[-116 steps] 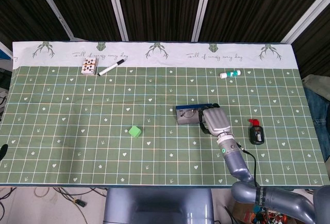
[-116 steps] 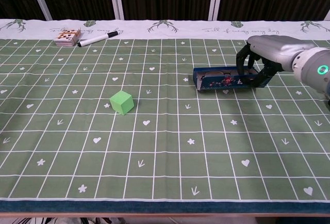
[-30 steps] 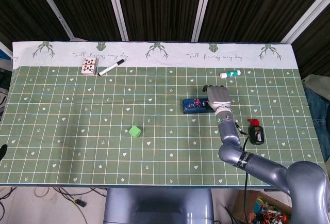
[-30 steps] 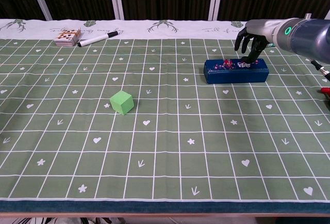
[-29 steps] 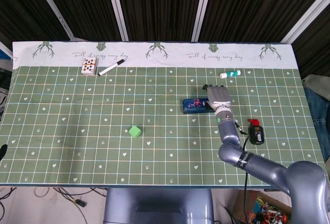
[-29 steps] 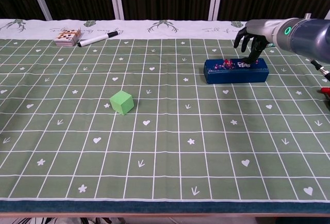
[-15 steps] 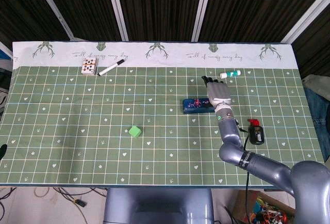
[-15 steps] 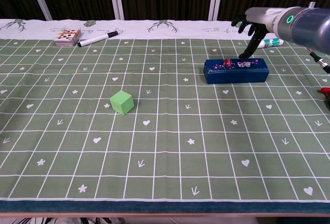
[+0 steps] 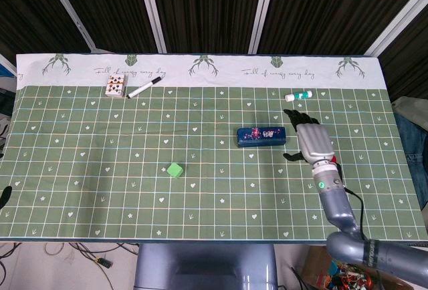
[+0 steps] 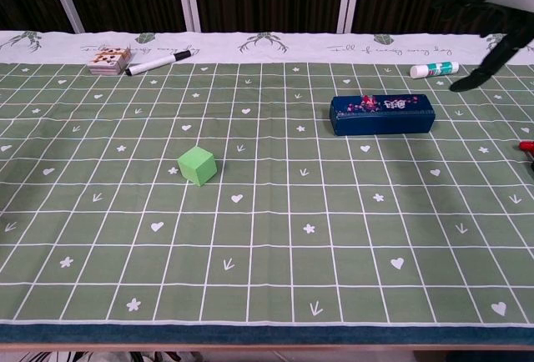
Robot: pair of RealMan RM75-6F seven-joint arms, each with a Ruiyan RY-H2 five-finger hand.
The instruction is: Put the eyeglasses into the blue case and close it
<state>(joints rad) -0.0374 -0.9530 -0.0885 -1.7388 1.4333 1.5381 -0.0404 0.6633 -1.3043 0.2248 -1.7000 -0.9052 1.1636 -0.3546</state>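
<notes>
The blue case (image 9: pixel 262 136) (image 10: pixel 382 115) lies closed on the green cloth, right of centre, with a small floral print on its lid. The eyeglasses are not visible; the shut lid hides the inside. My right hand (image 9: pixel 309 141) (image 10: pixel 491 13) hovers to the right of the case, lifted off it, fingers spread and holding nothing. In the chest view it shows only at the upper right edge, partly cut off. A bit of my left hand shows at the left edge of the head view.
A green cube (image 9: pixel 174 170) (image 10: pixel 197 165) sits left of centre. A card deck (image 9: pixel 115 86) and black marker (image 9: pixel 144 89) lie at the far left. A glue stick (image 9: pixel 298 96) (image 10: pixel 434 69) lies behind the case. A black and red object (image 10: pixel 526 147) peeks in at the right edge.
The case went from open to closed under my right hand. Since half a second ago the hand has lifted off the lid and drawn away to the right.
</notes>
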